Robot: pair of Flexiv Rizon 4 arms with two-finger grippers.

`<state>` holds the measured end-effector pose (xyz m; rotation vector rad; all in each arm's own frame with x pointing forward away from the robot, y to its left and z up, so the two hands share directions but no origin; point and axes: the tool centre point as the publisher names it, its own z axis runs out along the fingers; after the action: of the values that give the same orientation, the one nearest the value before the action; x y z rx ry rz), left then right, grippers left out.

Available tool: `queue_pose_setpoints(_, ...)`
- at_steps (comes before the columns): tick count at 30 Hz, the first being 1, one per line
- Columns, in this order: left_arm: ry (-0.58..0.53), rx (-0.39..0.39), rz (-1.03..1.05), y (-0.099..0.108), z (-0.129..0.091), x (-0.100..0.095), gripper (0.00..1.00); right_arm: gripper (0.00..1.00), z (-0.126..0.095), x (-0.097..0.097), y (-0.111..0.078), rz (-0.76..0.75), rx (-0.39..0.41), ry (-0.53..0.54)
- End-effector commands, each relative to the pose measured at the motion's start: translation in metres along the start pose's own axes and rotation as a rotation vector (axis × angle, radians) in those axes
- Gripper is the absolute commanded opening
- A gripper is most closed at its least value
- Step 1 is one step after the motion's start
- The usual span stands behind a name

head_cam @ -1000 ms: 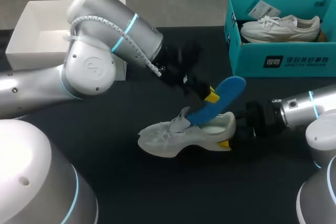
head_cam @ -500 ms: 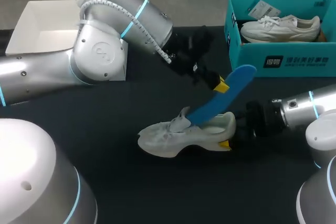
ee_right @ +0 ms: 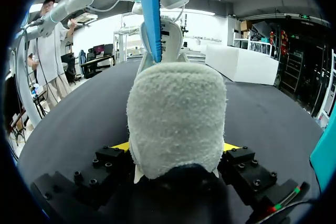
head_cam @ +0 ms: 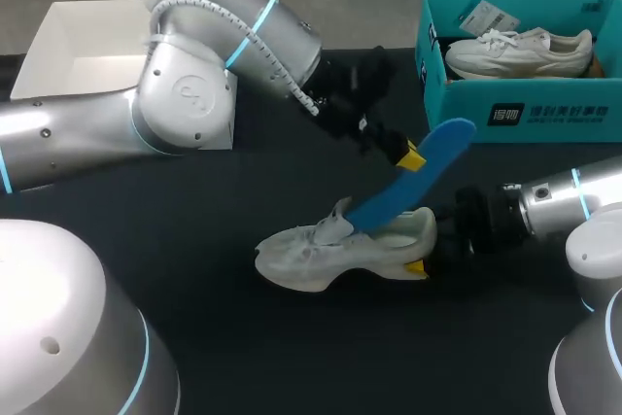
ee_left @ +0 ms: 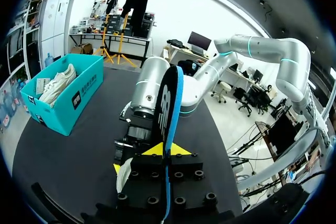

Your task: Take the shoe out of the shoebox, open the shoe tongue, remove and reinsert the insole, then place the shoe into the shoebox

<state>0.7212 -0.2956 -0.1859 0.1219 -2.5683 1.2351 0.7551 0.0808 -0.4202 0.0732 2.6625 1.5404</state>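
One pale grey shoe (head_cam: 326, 258) mid-table, blue insole (head_cam: 381, 207) half out of it.
Left gripper (head_cam: 401, 155) clamped on the insole's upper half; the toe end sits inside the shoe and the heel end slants up toward 2 o'clock. Right gripper (ee_right: 176, 150) closed on the shoe's heel, one finger on each side. Shoe sole-down on the black table (head_cam: 292, 357). Teal shoebox (head_cam: 457, 114) at 1 o'clock of the shoe, white sneaker (head_cam: 520, 51) inside. Open white box (head_cam: 78, 70) at 10 o'clock.

Black table (head_cam: 243, 347) with pale shoe (head_cam: 311, 259), teal shoebox (head_cam: 525, 116) (another shoe (head_cam: 520, 51) inside) and white box (head_cam: 68, 55).
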Motion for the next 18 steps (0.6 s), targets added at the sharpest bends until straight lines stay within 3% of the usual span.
queue_pose_setpoints(1,0.026,0.033,-0.03,-0.002,-0.004,0.009,0.0,0.0,0.001,0.001,0.001,0.001,0.004,-0.003)
queue_pose_setpoints(8,0.104,0.167,-0.1,-0.02,-0.03,0.038,0.0,0.0,0.001,0.001,0.001,0.001,0.004,-0.003)
queue_pose_setpoints(18,0.231,0.313,-0.221,-0.03,-0.062,0.071,0.0,0.0,0.001,0.001,0.001,0.001,0.004,-0.003)
